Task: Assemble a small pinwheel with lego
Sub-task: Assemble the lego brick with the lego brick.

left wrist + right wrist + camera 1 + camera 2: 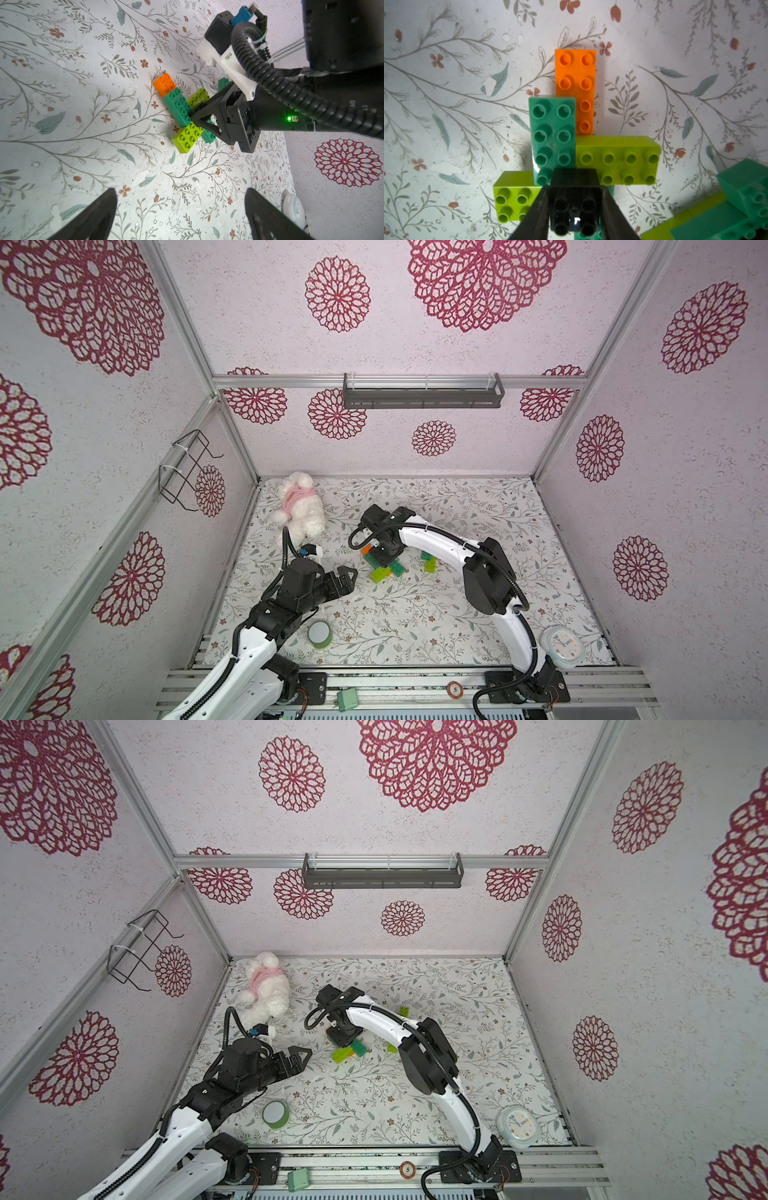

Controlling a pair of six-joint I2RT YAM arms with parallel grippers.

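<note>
The right jaws are closed on the small black brick (574,199), one finger flat against each side, and I judge I am seating it as the hub of the pinwheel. Directly under these jaws the blades meet. The dark green brick (552,133) runs straight ahead of the fingertips with the orange brick (576,70) beyond it. A long lime brick (618,160) reaches out to one side of the jaws and a second lime brick (512,197) to the other, all on the worktop (446,104). To do this well I want the black brick square to the studs beneath and pressed straight down with no twist, since a sideways shove would probably skid the blades across the worktop. I would let go only once it sits flush. The left jaws, on the left arm (299,589), stand wide open with nothing between them, facing the pinwheel from well apart; they could brace a blade if one shifts. Spare bricks (429,563) lie near the right jaws, on the side away from the left ones. As for containers, the grey rack (423,400) and the wire basket (185,472) hang on the walls well away from both jaws, and I see nothing in either. I cannot see inside the mint box (347,699) on the front rail.
</note>
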